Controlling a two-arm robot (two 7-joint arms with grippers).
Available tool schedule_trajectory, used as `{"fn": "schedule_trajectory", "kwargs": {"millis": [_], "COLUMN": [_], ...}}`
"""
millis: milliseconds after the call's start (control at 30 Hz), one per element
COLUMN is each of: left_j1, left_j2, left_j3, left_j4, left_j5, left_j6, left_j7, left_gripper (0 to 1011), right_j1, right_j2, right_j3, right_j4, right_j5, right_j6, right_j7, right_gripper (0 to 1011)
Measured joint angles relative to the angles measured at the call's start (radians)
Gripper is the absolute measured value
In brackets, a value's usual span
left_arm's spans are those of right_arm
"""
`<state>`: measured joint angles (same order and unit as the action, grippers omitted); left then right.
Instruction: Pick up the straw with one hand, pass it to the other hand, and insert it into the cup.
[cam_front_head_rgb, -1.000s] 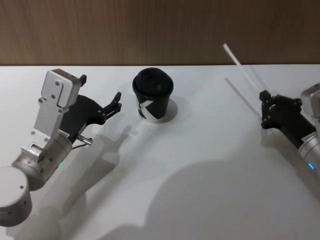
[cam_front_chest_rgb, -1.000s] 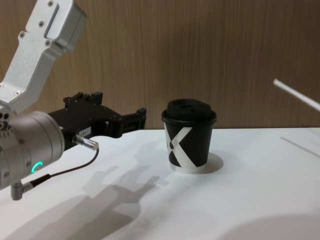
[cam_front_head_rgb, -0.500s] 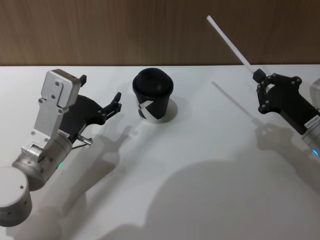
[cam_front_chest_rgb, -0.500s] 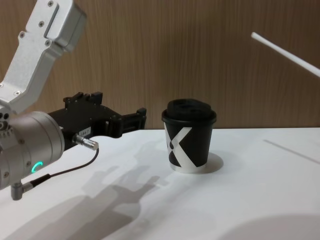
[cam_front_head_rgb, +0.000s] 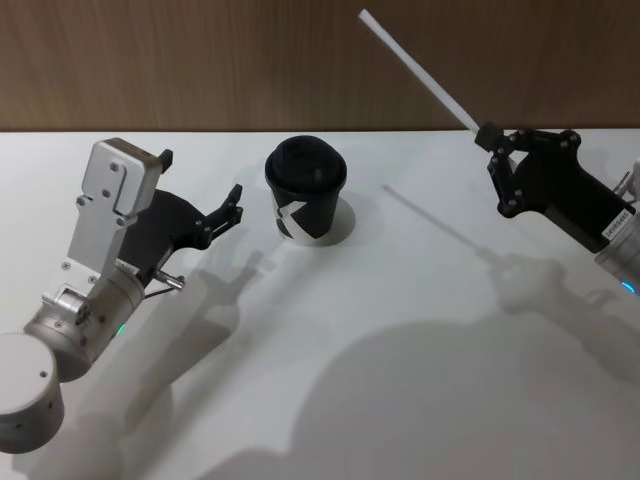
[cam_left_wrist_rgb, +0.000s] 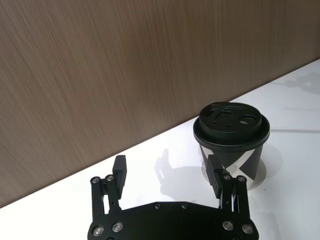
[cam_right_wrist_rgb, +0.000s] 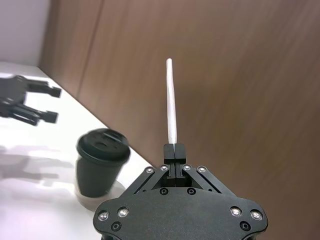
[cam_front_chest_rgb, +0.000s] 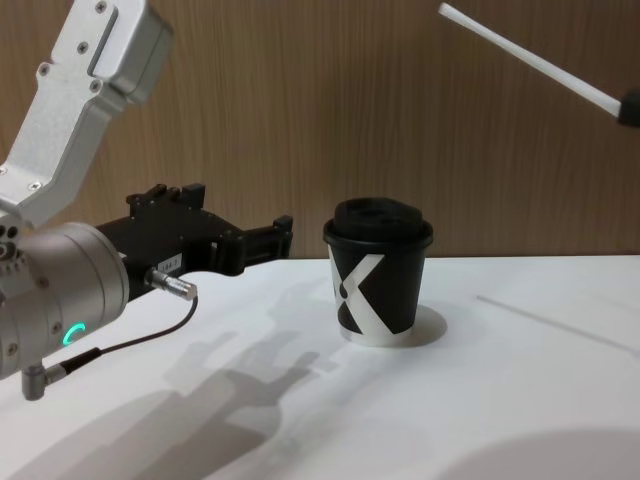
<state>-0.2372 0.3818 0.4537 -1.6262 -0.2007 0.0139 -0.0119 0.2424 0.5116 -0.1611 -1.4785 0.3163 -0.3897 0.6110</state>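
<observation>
The white straw is held up in the air at the right, slanting toward the upper left, with my right gripper shut on its lower end. From the right wrist the straw rises straight out of the shut fingertips. The black cup with its domed lid and white X mark stands at the table's middle back. In the chest view the straw hangs above and right of the cup. My left gripper waits open just left of the cup, empty, its fingers spread wide.
A wooden wall runs behind the white table. A thin dark cable with a metal plug hangs from the left wrist. The table's front and the stretch between the cup and the right arm lie bare.
My right gripper has risen and moved left toward the cup with the straw, lifting it higher off the table. The left arm has not moved.
</observation>
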Motion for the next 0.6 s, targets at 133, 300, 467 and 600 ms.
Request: {"fn": "schedule_trajectory", "kwargs": {"millis": [133, 300, 467, 600], "left_j1": [0.0, -0.004, -0.01, -0.016], "left_j2": [-0.001, -0.002, -0.003, -0.004], "left_j3": [-0.004, -0.019, -0.039, -0.061], "left_j4": [-0.002, -0.009, -0.022, -0.038], "left_j5": [-0.008, -0.051, -0.115, -0.17], "left_j6": [0.003, 0.015, 0.032, 0.048], "left_j7": [-0.008, -0.045, -0.098, -0.144], "left_gripper": [1001, 1001, 1002, 1002], "right_j1": [0.018, 0.034, 0.046, 0.051], "right_j2": [0.006, 0.011, 0.015, 0.017], "right_j3": [-0.013, -0.028, -0.037, -0.041], "right_j4": [0.004, 0.006, 0.008, 0.009], "right_j5": [0.043, 0.086, 0.116, 0.127], "right_j6": [-0.003, -0.003, -0.003, -0.003], "right_j7": [0.051, 0.1, 0.133, 0.146], "right_gripper": [5, 5, 5, 5]}}
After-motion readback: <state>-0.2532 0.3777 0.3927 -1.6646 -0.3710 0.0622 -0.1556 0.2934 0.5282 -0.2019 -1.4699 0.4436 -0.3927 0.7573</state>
